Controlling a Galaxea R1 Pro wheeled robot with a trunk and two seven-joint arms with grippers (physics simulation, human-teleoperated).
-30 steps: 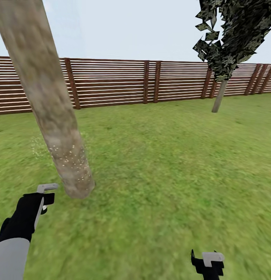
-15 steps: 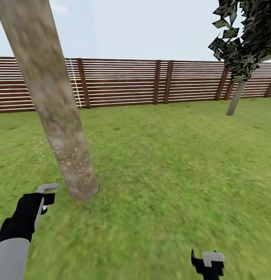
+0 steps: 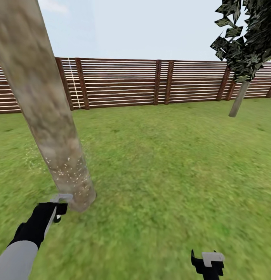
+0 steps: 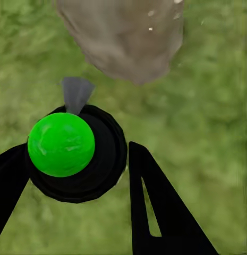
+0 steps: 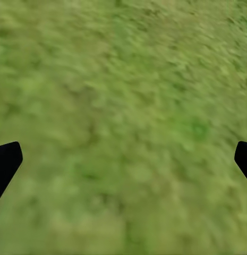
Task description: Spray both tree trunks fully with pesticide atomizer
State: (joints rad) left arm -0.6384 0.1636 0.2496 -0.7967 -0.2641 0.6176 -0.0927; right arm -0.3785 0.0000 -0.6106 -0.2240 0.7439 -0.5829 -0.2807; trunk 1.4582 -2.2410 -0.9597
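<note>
The near tree trunk [image 3: 50,124], thick and mottled grey-brown, leans across the left of the head view, and white pesticide specks [image 3: 71,171] dot its lower part. My left gripper [image 3: 54,208] hangs just in front of the trunk's base. In the left wrist view my left gripper [image 4: 75,154] is shut on the pesticide atomizer [image 4: 75,154], a black round body with a green top and a grey nozzle pointing at the trunk base [image 4: 123,42]. My right gripper [image 3: 207,261] is low at the right over grass, and its fingers [image 5: 6,162] stand wide apart, open.
A brown slatted fence [image 3: 124,83] closes off the lawn [image 3: 170,163] at the back. A thin-stemmed tree with black leaves [image 3: 244,46] stands at the far right near the fence. Open grass lies to the right of the trunk.
The head view first panned left, shifting fence and trees rightward. My left gripper with the atomizer has since moved in towards the trunk's base. The right gripper has stayed put.
</note>
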